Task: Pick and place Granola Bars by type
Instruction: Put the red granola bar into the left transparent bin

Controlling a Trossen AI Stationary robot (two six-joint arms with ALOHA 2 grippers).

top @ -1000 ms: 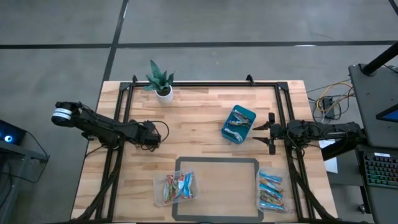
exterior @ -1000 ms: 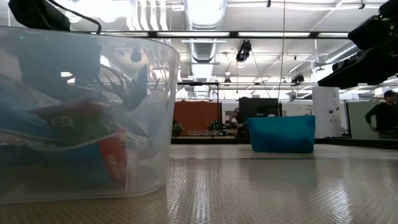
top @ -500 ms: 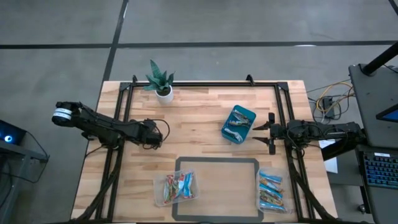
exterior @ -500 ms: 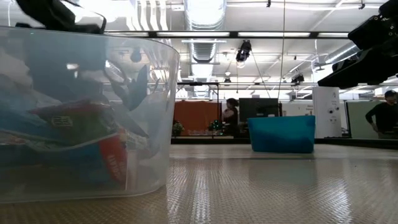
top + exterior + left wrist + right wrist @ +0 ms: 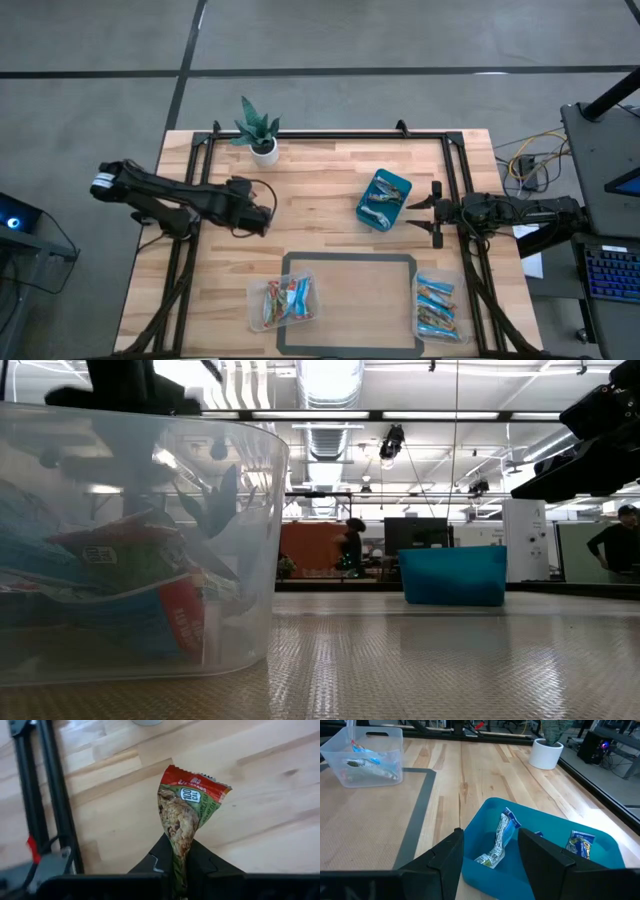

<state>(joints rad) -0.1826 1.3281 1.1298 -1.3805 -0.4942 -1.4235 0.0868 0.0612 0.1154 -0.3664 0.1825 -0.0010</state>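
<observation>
Over bare wood, left tool pinches one bar.

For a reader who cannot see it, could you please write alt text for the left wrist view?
The left gripper is shut on a granola bar in a red-and-green wrapper, holding it by one end above the wooden table. A black frame rail runs along one side.

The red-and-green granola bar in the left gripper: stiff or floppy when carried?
Probably fairly floppy: the granola bar is pinched at one crinkled end by the left gripper, and its wrapper twists. It looks light, so it should hold, though the glossy film might slip.
</observation>
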